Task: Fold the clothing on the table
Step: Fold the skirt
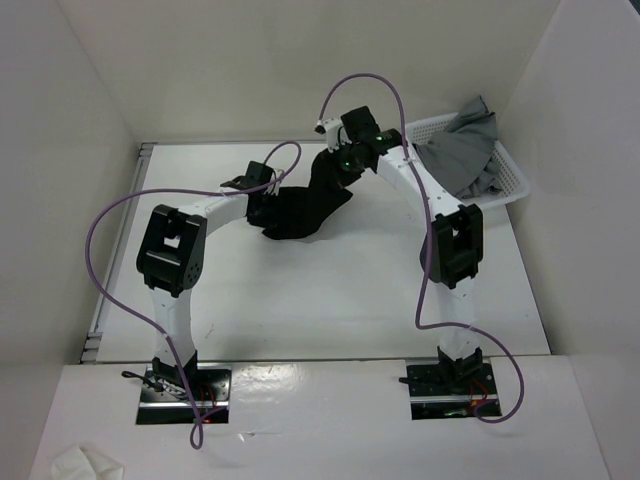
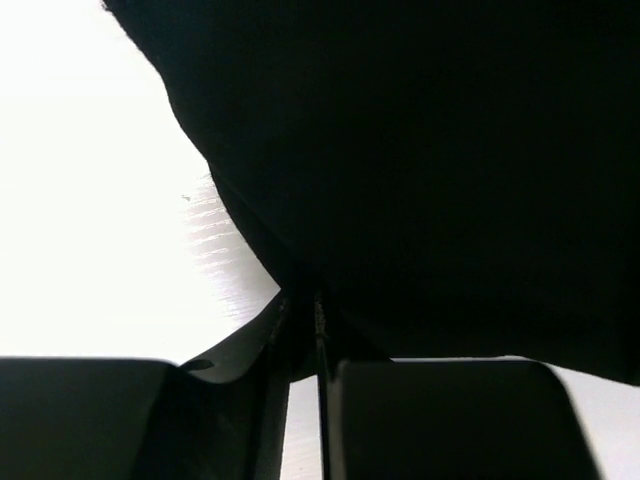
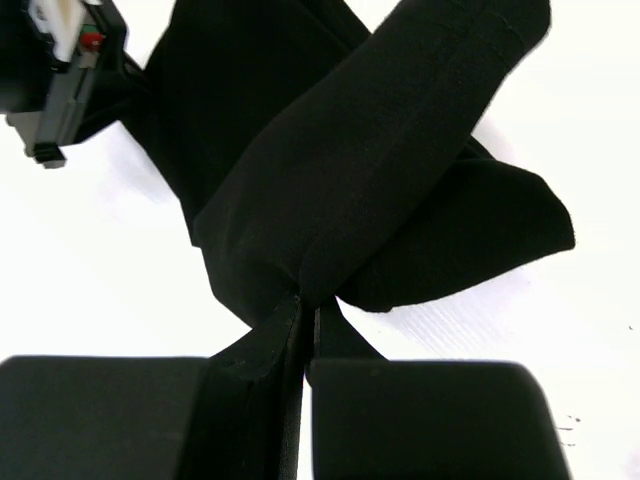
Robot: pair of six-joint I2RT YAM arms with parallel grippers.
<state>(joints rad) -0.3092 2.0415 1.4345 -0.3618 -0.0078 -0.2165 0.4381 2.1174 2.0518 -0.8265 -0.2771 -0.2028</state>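
The black clothing (image 1: 305,205) lies bunched on the white table (image 1: 300,300) toward the back, stretched between my two grippers. My left gripper (image 1: 262,197) is at its left end. In the left wrist view the fabric (image 2: 430,170) fills the upper right, and the left gripper (image 2: 303,305) has its jaws pinched on an edge of it. My right gripper (image 1: 340,165) is at the garment's far right end. In the right wrist view the right gripper (image 3: 308,305) is shut on a twisted fold of the clothing (image 3: 340,170), which is lifted off the table there.
A white basket (image 1: 512,178) with grey garments (image 1: 465,150) stands at the back right corner. A metal rail (image 1: 120,250) runs along the table's left edge. White walls close in three sides. A crumpled white scrap (image 1: 85,465) lies at the near left, outside the table.
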